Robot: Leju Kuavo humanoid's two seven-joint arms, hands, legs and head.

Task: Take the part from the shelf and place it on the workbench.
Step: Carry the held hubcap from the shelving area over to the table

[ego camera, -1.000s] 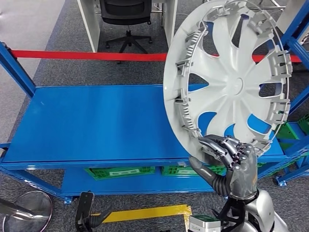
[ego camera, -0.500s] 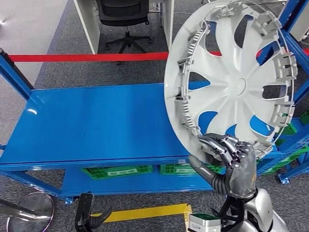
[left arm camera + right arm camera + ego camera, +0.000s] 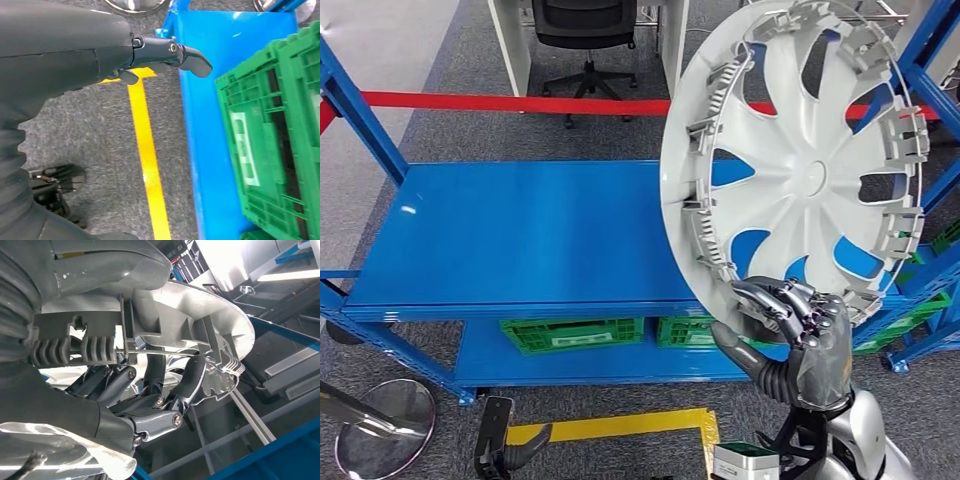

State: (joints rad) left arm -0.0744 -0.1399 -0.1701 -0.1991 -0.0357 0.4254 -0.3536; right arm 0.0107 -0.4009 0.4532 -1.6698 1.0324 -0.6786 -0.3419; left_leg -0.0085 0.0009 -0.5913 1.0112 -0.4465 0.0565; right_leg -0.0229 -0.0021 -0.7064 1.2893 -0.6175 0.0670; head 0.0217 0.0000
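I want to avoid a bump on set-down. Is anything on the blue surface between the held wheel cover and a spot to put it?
Nothing visible. The right hand grips the wheel cover by its lower rim, upright above the blue top surface, which looks bare. The green crates sit on the level below.

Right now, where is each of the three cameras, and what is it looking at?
Head view: high on the body, looking down at the blue shelf; right hand grips the wheel cover.
Left wrist view: behind the left hand, above floor, yellow line, green crate.
Right wrist view: behind the fingers under the wheel cover, shared with head view.
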